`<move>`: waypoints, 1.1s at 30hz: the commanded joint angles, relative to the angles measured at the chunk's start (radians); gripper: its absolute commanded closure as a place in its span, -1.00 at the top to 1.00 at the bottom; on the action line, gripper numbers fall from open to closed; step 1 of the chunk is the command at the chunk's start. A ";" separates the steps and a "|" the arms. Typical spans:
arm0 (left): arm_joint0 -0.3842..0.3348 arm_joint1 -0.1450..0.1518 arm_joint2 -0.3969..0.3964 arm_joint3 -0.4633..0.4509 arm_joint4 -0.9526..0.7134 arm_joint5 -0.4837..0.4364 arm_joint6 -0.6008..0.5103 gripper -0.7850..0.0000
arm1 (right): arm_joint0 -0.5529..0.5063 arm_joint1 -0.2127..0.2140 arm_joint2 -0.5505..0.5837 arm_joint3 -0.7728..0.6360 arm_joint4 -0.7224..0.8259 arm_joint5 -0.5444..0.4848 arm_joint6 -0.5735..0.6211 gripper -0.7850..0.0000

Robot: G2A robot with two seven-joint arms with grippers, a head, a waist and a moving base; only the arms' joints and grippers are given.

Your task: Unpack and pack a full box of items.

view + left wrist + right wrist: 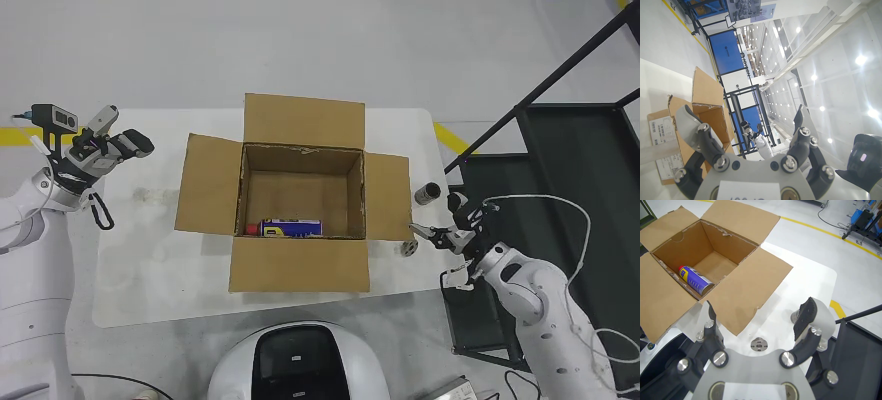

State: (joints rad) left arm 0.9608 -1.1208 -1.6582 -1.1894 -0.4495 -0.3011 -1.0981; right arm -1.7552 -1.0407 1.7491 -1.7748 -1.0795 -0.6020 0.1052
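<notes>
The right gripper [759,306] hangs with its jaws spread and empty. A small metal flange disc [759,346] lies on the table [810,279] just beneath them, with a short metal cylinder [795,316] beside one finger. Ahead of the jaws stands the open cardboard box [745,285], holding one blue spray can [693,279] on its side. The left gripper [742,109], also spread and empty, is held well off the box's far side. Unpacking looks nearly done, though packing may instead be barely begun.

Factory hall: lamp-studded ceiling [838,47], yellow floor lines [810,227]
</notes>
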 commanded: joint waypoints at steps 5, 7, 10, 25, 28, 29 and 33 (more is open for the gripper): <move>0.000 0.000 0.000 0.000 0.000 0.000 0.000 1.00 | 0.004 0.000 -0.009 0.017 -0.015 0.007 0.014 1.00; 0.000 0.000 0.000 0.000 0.000 0.000 0.000 1.00 | 0.025 0.000 -0.022 0.072 -0.031 0.015 0.035 1.00; 0.000 0.000 0.000 0.000 0.000 0.000 0.000 1.00 | 0.062 0.000 -0.053 0.171 -0.060 0.012 0.060 1.00; 0.000 0.000 0.000 0.000 0.000 0.000 0.000 1.00 | 0.250 -0.017 -0.268 0.516 -0.215 -0.019 0.009 1.00; 0.000 0.000 0.000 0.000 0.000 0.000 0.000 1.00 | 0.274 -0.021 -0.294 0.558 -0.234 -0.010 -0.008 1.00; 0.000 0.000 0.000 0.000 0.000 0.000 0.000 1.00 | 0.282 -0.022 -0.302 0.573 -0.239 -0.007 -0.013 1.00; 0.000 0.000 0.000 0.000 0.000 0.000 0.000 1.00 | 0.310 -0.026 -0.324 0.617 -0.254 0.009 -0.033 0.83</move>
State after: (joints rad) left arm 0.9608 -1.1208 -1.6582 -1.1894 -0.4495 -0.3011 -1.0981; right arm -1.4502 -1.0662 1.4283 -1.1660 -1.3301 -0.5981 0.0757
